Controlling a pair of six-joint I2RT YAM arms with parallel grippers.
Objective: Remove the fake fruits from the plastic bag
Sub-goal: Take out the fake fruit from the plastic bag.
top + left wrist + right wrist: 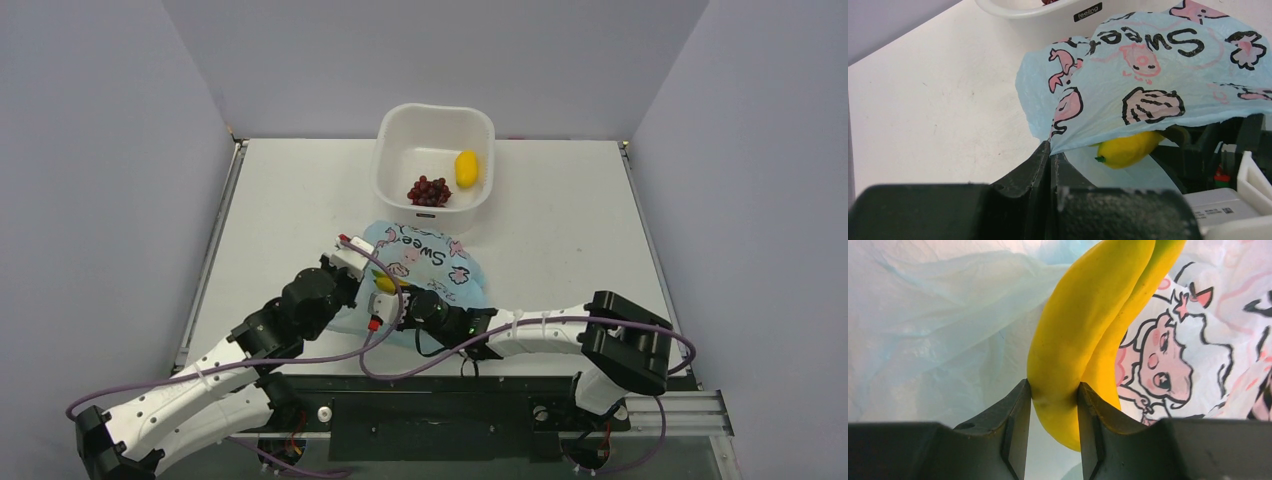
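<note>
Pinching anything, the right tool (1053,392)?

Yes. Its two black fingers are clamped on the lower end of the bananas (1083,335), one finger on each side, inside the plastic bag (432,262). In the right wrist view the yellow fruit rises toward 1 o'clock, with pale blue film at 9 o'clock and the printed cartoon patch at 3 o'clock.

And the left tool (1052,156)?

Pressed together on the bag's edge. In the left wrist view its fingers meet right where the rim of blue plastic comes down, and the sheet is lifted like a flap above them. Under that flap, toward 2 o'clock from the fingers, a yellow fruit end with a dark green tip shows.

Where does the bag lie?

On the white counter (290,200), near the middle, just at 6 o'clock of the white tub (436,108). Seen from above, the left tool is at the bag's 9 o'clock side and the right tool at about 7 o'clock. The two are close together, with a spot of yellow between them.

What's in the tub?

The grape bunch (429,190) lies on its floor toward 6 o'clock. The lemon (466,168) sits just beside it at 2 o'clock, near the tub's right wall — whether they touch I cannot tell.
</note>
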